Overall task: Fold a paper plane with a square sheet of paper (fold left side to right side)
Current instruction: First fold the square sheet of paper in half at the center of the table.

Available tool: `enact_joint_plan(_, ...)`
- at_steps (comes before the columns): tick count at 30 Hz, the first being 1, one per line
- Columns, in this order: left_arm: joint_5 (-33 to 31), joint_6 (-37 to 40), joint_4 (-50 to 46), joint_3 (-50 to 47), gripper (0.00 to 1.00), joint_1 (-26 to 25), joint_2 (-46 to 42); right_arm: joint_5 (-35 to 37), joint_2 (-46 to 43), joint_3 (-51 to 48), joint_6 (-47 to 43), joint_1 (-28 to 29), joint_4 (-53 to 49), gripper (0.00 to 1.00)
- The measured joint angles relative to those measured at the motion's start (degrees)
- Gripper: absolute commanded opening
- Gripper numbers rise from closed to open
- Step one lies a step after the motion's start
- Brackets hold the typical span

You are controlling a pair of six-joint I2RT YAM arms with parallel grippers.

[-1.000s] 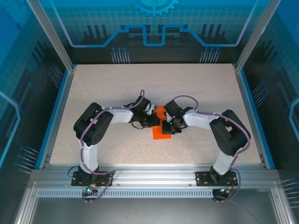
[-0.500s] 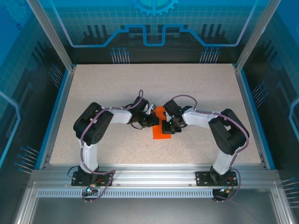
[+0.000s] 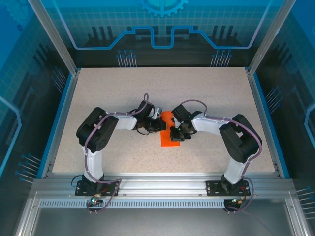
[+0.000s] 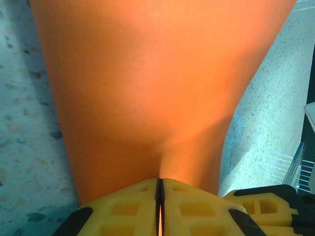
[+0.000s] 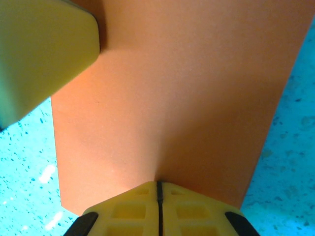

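Near the middle of the speckled table [image 3: 98,98], the left arm [image 3: 101,132] and the right arm [image 3: 240,138] bend inward from the table's near edge until their wrists almost meet. The creased orange paper [image 3: 169,141] lies at the table's middle. The left gripper [image 4: 159,189] reaches over it slightly open from the table's left side, the right gripper [image 5: 158,191] is pinched tight on it from the table's right, with its yellow jaws pressed together on the paper's edge.
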Motion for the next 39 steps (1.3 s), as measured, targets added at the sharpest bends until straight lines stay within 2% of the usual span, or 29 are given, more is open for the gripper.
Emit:
enact_joint_plan(13, -2.4, 0.4, -2.1, 4.1, 0.12, 2.3, 2.0, 0.0, 0.0, 0.0, -0.2, 0.0, 0.0, 0.08)
enact_joint_plan(39, -0.2, 0.6, -12.7, 17.0, 0.15, 3.5, 8.9, 0.0, 0.0, 0.0, -0.6, 0.0, 0.0, 0.07)
